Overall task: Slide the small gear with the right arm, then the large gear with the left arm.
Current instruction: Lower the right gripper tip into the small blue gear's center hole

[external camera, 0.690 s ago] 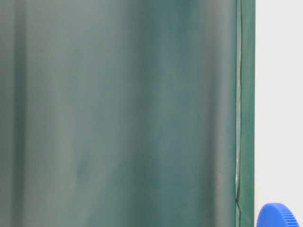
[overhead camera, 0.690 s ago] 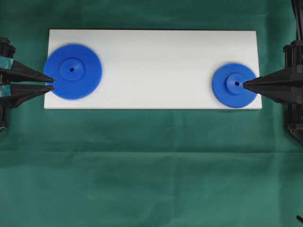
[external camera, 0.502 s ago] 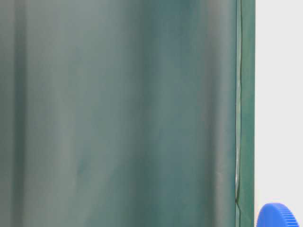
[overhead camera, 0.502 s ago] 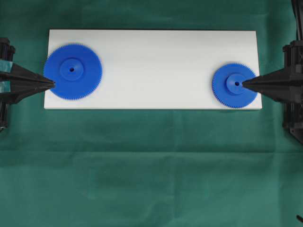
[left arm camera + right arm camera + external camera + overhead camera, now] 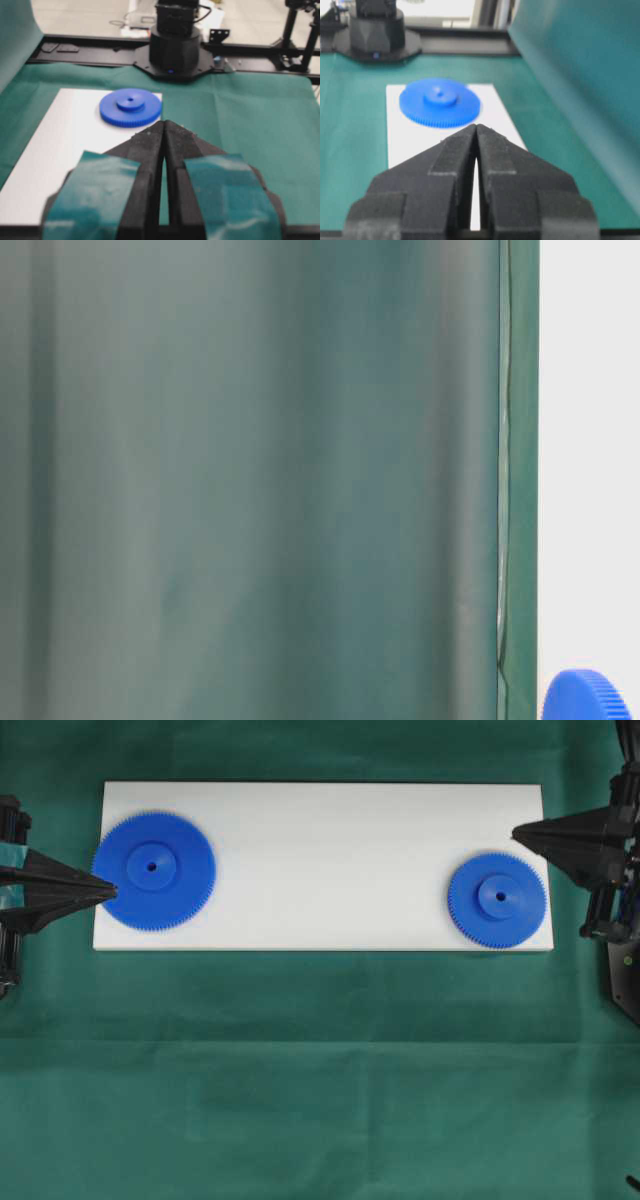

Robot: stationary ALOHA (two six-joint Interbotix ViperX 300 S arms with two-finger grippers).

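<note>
Where frame cuts it, small gear (image 5: pixel 588 696) half-hidden.

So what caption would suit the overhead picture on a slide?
Two blue gears, large gear and small gear, lie at opposite ends of a white board, a closed black tool beside each.

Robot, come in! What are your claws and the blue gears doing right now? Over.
Right gripper shut, clear of small gear. Left gripper shut, tip high above large gear rim. Both gears flat on white board, path between them bare.
</note>
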